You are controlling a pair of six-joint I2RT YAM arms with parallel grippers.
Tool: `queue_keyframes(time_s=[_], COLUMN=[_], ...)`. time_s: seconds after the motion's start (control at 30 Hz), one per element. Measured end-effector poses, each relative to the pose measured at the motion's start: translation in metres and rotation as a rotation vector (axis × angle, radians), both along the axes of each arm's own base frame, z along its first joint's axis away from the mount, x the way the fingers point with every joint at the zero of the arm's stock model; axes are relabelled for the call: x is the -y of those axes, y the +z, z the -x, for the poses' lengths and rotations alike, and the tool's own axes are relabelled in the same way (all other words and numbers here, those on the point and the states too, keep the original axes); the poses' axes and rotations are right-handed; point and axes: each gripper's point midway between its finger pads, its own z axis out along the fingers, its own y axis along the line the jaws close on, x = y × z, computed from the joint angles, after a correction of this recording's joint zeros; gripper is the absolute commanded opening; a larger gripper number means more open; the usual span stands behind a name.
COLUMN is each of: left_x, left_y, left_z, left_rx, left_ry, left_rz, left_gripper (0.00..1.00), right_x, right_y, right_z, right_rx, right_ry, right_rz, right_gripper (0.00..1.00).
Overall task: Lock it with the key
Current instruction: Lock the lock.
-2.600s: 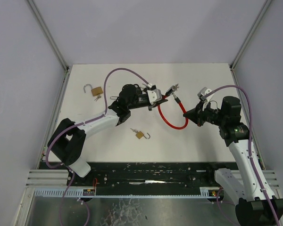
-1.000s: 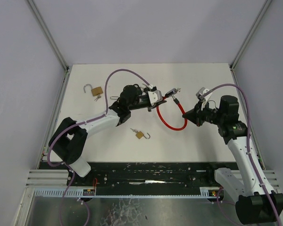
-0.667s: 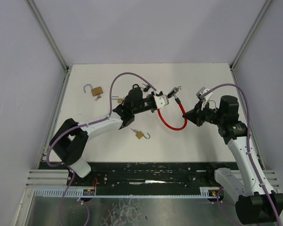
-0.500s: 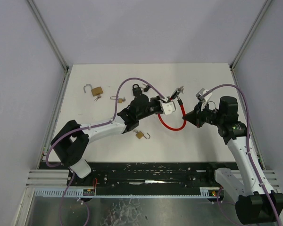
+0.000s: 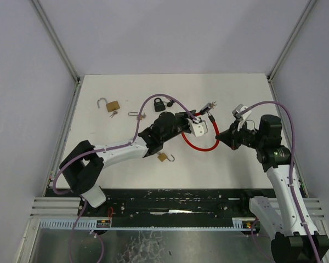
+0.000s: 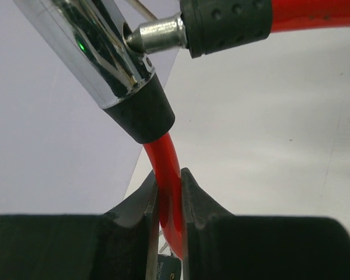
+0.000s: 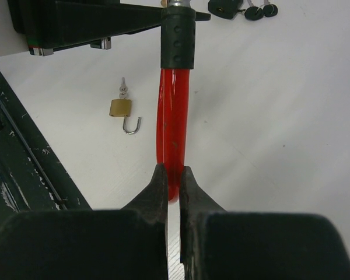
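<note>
A red cable lock (image 5: 200,147) hangs in a loop between my two grippers above the table. My left gripper (image 5: 193,127) is shut on the cable just below the chrome lock barrel (image 6: 99,52). My right gripper (image 5: 223,136) is shut on the cable (image 7: 174,116) below the black sleeve (image 7: 177,41) of the pin end. In the left wrist view the steel pin (image 6: 157,34) touches the barrel's side hole. Small metal parts (image 5: 210,104) stick out at the barrel's far end; I cannot make out a key there.
An open brass padlock (image 5: 112,105) lies at the back left. A black padlock (image 5: 159,103) with black-headed keys (image 7: 256,10) lies behind the left arm. A small open brass padlock (image 5: 163,158) lies near the left forearm. Grey walls stand on three sides.
My left gripper has turned, uncovering the black padlock. The right gripper has barely moved. Both grips have held.
</note>
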Motion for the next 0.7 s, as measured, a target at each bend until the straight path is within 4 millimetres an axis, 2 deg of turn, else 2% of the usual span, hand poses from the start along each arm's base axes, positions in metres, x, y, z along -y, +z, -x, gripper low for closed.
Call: queue_keyframes(time_s=[0.5, 0.7], left_x=[-0.005, -0.001], left_y=[0.001, -0.003], left_z=[-0.005, -0.003], left_rx=[0.048, 0.072], left_ry=[0.036, 0.026], left_rz=[-0.038, -0.067], left_gripper=[0.0, 0.0], right_x=[0.002, 0.005], right_y=[0.011, 0.009], right_z=[0.005, 0.002], right_rx=[0.044, 0.038], right_ry=[0.001, -0.019], right_rz=[-0.015, -0.004], right_gripper=[0.0, 0.0])
